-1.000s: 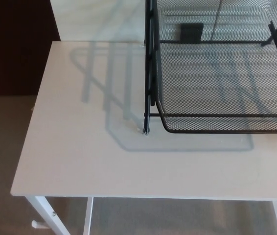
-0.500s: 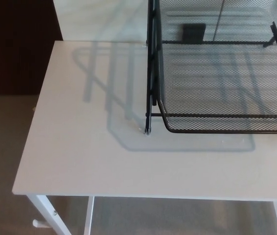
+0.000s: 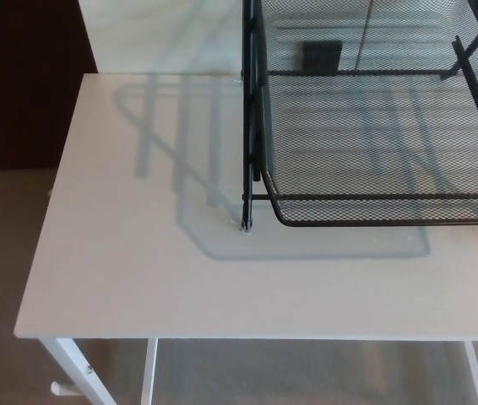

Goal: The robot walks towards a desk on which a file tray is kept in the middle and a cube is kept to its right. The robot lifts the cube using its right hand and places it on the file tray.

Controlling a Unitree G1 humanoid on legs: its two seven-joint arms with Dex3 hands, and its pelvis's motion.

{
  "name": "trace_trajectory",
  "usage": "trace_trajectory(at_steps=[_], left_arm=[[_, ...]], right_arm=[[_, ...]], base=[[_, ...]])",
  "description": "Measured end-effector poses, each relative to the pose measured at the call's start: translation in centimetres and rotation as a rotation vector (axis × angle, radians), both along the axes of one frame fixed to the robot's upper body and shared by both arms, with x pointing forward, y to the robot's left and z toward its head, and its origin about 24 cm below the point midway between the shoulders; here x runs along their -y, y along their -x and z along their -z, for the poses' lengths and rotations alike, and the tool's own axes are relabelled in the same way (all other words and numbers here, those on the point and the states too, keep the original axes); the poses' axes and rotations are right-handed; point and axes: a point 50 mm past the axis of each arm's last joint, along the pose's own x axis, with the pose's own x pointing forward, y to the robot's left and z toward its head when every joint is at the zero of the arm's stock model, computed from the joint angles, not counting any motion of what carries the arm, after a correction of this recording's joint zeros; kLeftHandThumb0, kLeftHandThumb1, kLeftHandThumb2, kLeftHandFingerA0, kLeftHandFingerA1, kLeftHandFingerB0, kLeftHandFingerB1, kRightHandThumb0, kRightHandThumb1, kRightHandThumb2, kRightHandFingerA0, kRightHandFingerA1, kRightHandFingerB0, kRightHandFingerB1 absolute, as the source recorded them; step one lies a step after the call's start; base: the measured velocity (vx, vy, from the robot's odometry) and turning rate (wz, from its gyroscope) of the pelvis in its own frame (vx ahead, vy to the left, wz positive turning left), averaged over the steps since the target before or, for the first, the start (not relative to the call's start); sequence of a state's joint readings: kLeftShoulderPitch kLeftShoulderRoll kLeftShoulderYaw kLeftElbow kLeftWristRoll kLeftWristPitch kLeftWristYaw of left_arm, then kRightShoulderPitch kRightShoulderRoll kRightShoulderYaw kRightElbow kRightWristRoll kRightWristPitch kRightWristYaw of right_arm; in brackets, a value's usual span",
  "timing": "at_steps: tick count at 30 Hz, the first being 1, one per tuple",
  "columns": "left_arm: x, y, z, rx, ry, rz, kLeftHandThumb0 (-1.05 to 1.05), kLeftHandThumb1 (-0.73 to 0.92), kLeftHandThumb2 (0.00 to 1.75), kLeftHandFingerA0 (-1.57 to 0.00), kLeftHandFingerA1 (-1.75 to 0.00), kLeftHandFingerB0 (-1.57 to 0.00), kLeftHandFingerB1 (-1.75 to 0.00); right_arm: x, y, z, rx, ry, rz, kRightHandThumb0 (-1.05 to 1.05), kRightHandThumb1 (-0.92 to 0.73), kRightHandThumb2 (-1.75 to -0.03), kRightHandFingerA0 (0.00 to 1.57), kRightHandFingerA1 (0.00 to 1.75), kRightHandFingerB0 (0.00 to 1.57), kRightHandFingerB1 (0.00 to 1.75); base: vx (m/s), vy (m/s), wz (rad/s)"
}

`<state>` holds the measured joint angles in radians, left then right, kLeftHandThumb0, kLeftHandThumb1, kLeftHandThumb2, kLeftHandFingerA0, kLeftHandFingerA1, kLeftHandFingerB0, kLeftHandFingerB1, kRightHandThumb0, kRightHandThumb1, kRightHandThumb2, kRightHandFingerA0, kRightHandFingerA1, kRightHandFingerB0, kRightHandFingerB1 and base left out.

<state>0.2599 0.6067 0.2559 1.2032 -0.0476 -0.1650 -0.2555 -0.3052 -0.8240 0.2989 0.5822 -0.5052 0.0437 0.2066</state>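
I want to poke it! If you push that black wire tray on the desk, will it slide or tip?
The tray is see-through mesh, so it is probably light. It stands on thin feet on the smooth desk, so it would likely slide rather than tip. The wire looks stiff, not floppy.

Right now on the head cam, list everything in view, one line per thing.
desk: 1, white, fills most of the frame
legs: white, under the desk's front edge; a third shows at lower right
file tray: 1, black wire mesh, on the desk at upper right, cut off by the top and right edges
shadow: grey, on the desk left of and in front of the tray
dark rectangle: 1, black, seen through the mesh at the top; cannot tell what it is
wall: pale, behind the desk
dark panel: dark brown, upper left
floor: beige, left of and below the desk
cube: none in view
left hand, right hand: not in view
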Motion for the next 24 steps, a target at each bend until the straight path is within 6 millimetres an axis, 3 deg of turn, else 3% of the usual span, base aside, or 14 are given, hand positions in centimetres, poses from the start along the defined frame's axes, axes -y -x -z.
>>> trace_trajectory(at_steps=[1,2,3,5,6,9,10,15,16,21,22,23,24], left_arm=[[0.0,0.0,0.0,0.002,0.001,0.001,-0.98,0.84,0.84,-0.55,-1.12,-0.31,-0.95],[0.1,0.0,0.1,0.002,0.001,0.001,-0.98,0.83,0.85,-0.54,-1.13,-0.31,-0.95],[0.1,-0.1,0.1,0.004,0.002,0.0,-0.99,0.83,0.86,-0.53,-1.14,-0.29,-0.97],[0.2,-0.1,0.2,0.006,0.004,0.001,-0.99,0.83,0.87,-0.52,-1.13,-0.29,-0.96],[0.2,-0.1,0.2,0.006,0.004,0.001,-0.96,0.81,0.87,-0.54,-1.13,-0.29,-0.94],[0.3,-0.1,0.2,0.011,0.002,-0.003,-0.96,0.81,0.87,-0.52,-1.13,-0.28,-0.95],[0.3,-0.1,0.2,0.013,0.001,-0.004,-0.99,0.81,0.85,-0.51,-1.13,-0.29,-0.95],[0.2,-0.2,0.1,0.022,-0.006,-0.012,-0.99,0.84,0.83,-0.51,-1.1,-0.29,-0.92],[0.2,-0.1,0.1,0.022,-0.007,-0.013,-1.01,0.85,0.82,-0.51,-1.11,-0.3,-0.93],[0.2,0.0,0.1,0.018,-0.009,-0.013,-0.99,0.85,0.81,-0.54,-1.04,-0.31,-0.87],[0.2,0.1,0.1,0.017,-0.009,-0.014,-0.99,0.85,0.81,-0.53,-1.08,-0.3,-0.91],[0.2,0.1,0.1,0.017,-0.009,-0.014,-1.0,0.86,0.81,-0.52,-1.08,-0.3,-0.91],[0.2,0.1,0.1,0.015,-0.008,-0.014,-1.0,0.86,0.81,-0.51,-1.08,-0.3,-0.91]], right_arm=[[-0.1,0.0,0.1,0.023,-0.003,0.001,-0.54,-0.59,-0.58,0.0,0.28,0.26,0.3],[-0.2,-0.1,0.2,0.039,-0.009,0.003,-0.58,-0.44,-0.78,0.01,0.3,0.2,0.43],[-0.5,-0.1,0.3,0.064,-0.017,0.004,-0.61,-0.46,-0.8,0.02,0.32,0.19,0.44],[-0.6,-0.2,0.4,0.091,-0.014,0.004,-0.63,-0.46,-0.79,0.02,0.33,0.19,0.42],[-0.6,-0.3,0.4,0.107,-0.011,0.005,-0.53,-0.59,-0.59,0.07,0.3,0.25,0.3],[-0.8,-0.4,0.5,0.161,-0.003,0.003,-0.54,-0.61,-0.58,0.06,0.33,0.24,0.3],[-0.9,-0.5,0.5,0.168,-0.001,0.001,-0.33,-0.43,-0.97,0.05,0.54,0.0,0.46],[-1.1,-0.7,0.5,0.216,0.034,-0.031,-0.33,-0.42,-0.97,0.05,0.54,0.01,0.46],[-1.1,-0.7,0.5,0.223,0.041,-0.038,-0.63,-0.48,-0.78,0.04,0.42,0.18,0.41],[-1.0,-0.7,0.5,0.246,0.059,-0.051,-0.62,-0.46,-0.78,0.03,0.37,0.16,0.41],[-1.0,-0.8,0.5,0.248,0.058,-0.053,-0.58,-0.6,-0.58,0.06,0.35,0.22,0.29],[-1.0,-0.9,0.4,0.25,0.058,-0.055,-0.33,-0.38,-0.94,0.06,0.55,0.0,0.46],[-1.1,-1.0,0.3,0.252,0.059,-0.057,-0.63,-0.46,-0.76,0.05,0.37,0.15,0.4]], base=[[0.0,0.0,0.0],[0.0,0.0,0.0],[0.0,0.0,0.0],[0.0,0.0,0.0],[0.0,0.0,0.0],[0.0,0.0,0.0],[0.0,0.0,0.0],[0.0,0.0,0.0],[0.0,0.0,0.0],[0.0,0.0,0.0],[0.0,0.0,0.0],[0.0,0.0,0.0],[0.0,0.0,0.0]])
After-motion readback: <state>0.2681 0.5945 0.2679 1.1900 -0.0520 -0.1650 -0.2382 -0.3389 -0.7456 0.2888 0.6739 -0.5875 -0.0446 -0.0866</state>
